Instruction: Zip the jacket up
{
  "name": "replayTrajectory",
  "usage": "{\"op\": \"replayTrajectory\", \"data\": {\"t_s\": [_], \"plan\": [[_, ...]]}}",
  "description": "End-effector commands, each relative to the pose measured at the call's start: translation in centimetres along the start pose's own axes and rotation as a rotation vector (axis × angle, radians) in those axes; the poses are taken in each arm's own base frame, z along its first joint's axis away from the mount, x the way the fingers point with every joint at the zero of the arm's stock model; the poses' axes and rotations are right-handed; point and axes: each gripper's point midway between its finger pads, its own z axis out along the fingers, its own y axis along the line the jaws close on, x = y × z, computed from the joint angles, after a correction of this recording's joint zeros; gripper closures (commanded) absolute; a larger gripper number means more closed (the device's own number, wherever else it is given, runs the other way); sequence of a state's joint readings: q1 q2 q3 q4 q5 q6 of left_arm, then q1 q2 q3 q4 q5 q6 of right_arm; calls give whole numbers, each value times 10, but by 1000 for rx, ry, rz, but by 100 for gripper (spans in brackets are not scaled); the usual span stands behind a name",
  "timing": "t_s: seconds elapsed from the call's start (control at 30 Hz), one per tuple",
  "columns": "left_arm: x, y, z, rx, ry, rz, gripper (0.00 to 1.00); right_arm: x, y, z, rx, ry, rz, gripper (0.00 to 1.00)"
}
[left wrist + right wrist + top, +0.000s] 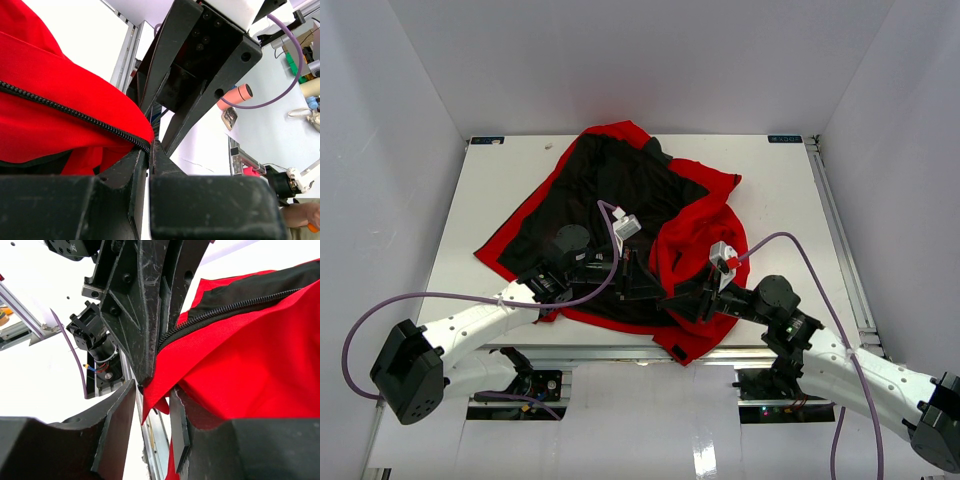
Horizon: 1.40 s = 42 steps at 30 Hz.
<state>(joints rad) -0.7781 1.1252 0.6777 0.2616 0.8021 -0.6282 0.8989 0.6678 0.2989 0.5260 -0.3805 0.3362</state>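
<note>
The red jacket (695,225) lies open on the table, its black lining (610,195) facing up. My left gripper (646,284) is at the jacket's near hem. In the left wrist view it (150,148) is shut on the end of the dark zipper (75,114) at the red edge. My right gripper (686,300) faces it from the right. In the right wrist view it (152,390) is open, with a loose red corner of the jacket (240,365) hanging between the jaws, just below the left gripper's fingers (137,315). The zipper teeth (225,310) run up and right.
The table's near edge and metal rail (157,435) lie a little nearer to me than both grippers. White walls enclose the table on three sides. A purple cable (470,297) trails from each arm. Bare white table (780,200) shows right of the jacket.
</note>
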Motion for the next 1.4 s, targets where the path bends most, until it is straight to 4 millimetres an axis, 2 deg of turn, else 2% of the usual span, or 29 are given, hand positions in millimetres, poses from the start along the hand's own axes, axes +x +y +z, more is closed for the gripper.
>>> {"op": "replayTrajectory", "data": {"t_s": [0.0,0.23,0.37,0.57,0.7,0.77,0.93,1.03,1.37], "plan": [[-5,-3,-3,0,-9,28,100,-21,7,1,-22,-56,-36,62],[-5,-2,-3,-3,-11,28,100,-13,2,2,-2,-23,-18,66],[-6,-3,-3,-4,-13,30,100,-11,0,2,13,-18,-16,72],[-7,-3,-3,-3,-17,27,100,-9,0,1,10,-10,-16,73],[-7,-4,-3,3,-16,23,100,-7,1,1,1,-1,-16,83],[-8,-5,-3,7,-18,27,100,-6,2,1,-2,3,-15,85],[-7,-6,-2,14,-15,24,100,-5,3,1,-12,9,-13,77],[-8,-6,-2,13,-15,23,100,-3,3,1,-13,18,-11,80],[-8,-6,-3,11,-17,23,100,3,1,3,-10,41,9,75]]}}
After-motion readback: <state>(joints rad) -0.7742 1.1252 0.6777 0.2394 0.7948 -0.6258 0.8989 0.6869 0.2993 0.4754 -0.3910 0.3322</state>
